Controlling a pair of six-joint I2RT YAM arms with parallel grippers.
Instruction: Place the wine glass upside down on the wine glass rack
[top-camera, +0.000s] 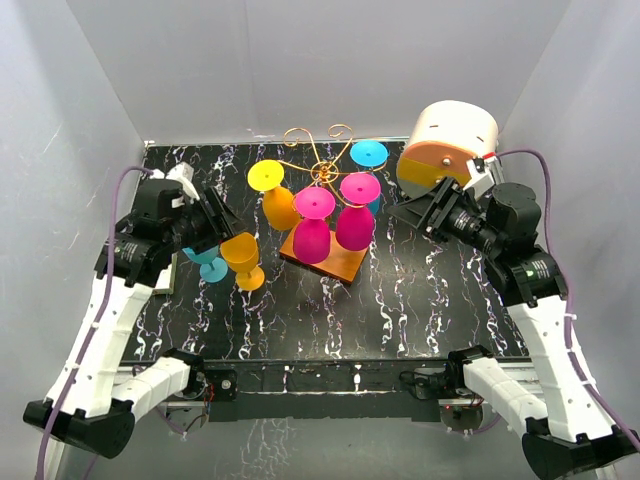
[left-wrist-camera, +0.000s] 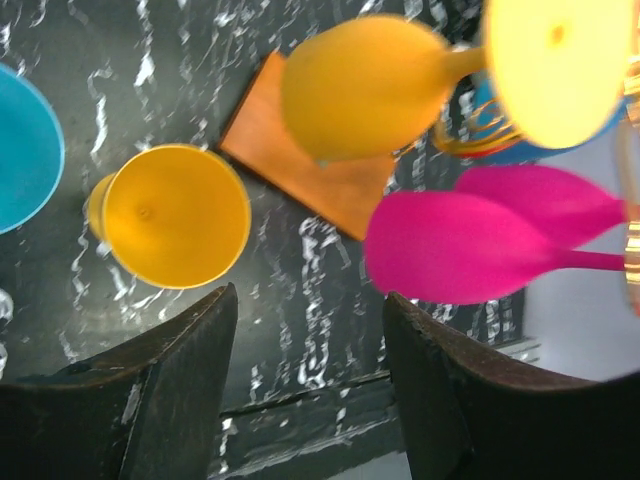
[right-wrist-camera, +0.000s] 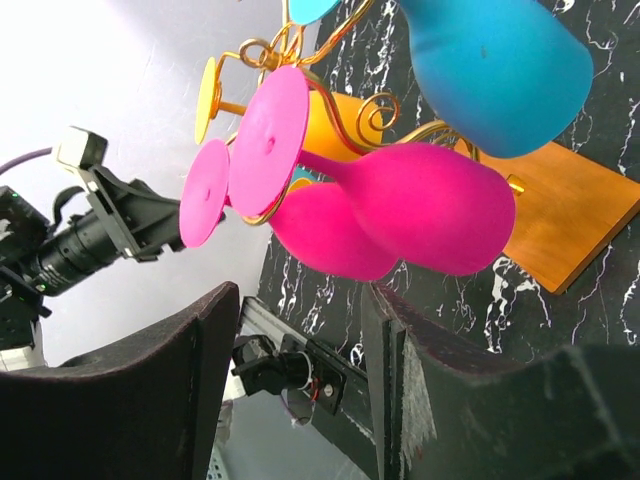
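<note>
**Fig.** Left hand (top-camera: 216, 232) open and empty, its fingers parted just beside the orange wine glass (top-camera: 243, 262). The glass stands mouth-up on the counter (top-camera: 400, 300), left of the wine glass rack (top-camera: 335, 262); it likely needs gripping and inverting so its foot hooks a scroll arm. Right hand (top-camera: 428, 208), likewise open and empty, hovers right of the rack, clear of the hung glasses (top-camera: 355, 225).
</note>
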